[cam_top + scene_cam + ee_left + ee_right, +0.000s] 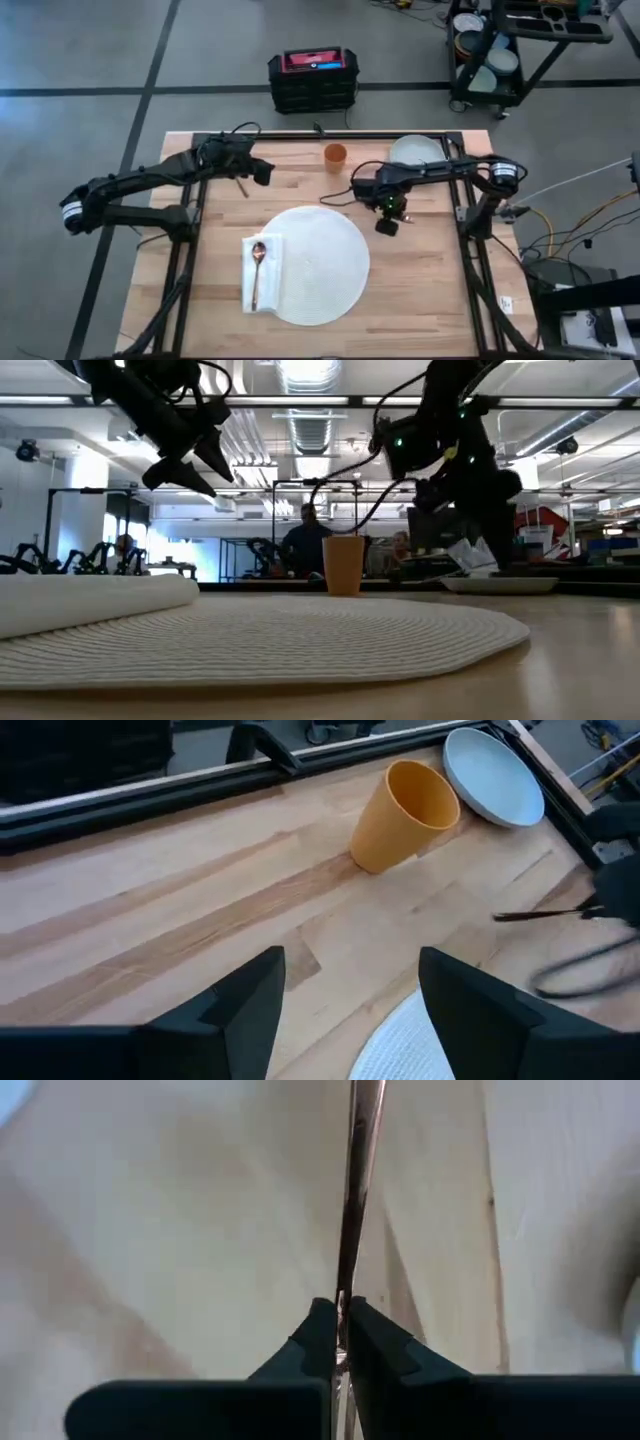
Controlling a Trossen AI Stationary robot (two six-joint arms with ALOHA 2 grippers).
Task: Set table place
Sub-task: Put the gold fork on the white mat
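The round white mat (322, 262) lies in the middle of the table (430, 290). A folded white napkin (262, 272) lies across the mat's left edge, and a copper spoon (257, 263) rests on the napkin. An orange cup (335, 155) stands upright near the far edge, with the pale plate (415, 150) to its right. My right gripper (388, 222) is just right of the mat's far part, shut on a thin copper piece of cutlery (352, 1200). My left gripper (265, 172) hovers open over the far left of the table, holding nothing. My right gripper pinches one end of the thin copper cutlery (343, 1302) between its two fingertips. The piece is seen edge-on and runs straight out ahead of the fingers, along them, over the bare wood. Whether its far end touches the table cannot be told.
The plate (495, 775) and the cup (405, 815) stand close together near the far edge. Bare wood lies right of the mat (300, 630) and along the near edge. A black metal frame rail (195, 215) borders the table. People stand in the room beyond.
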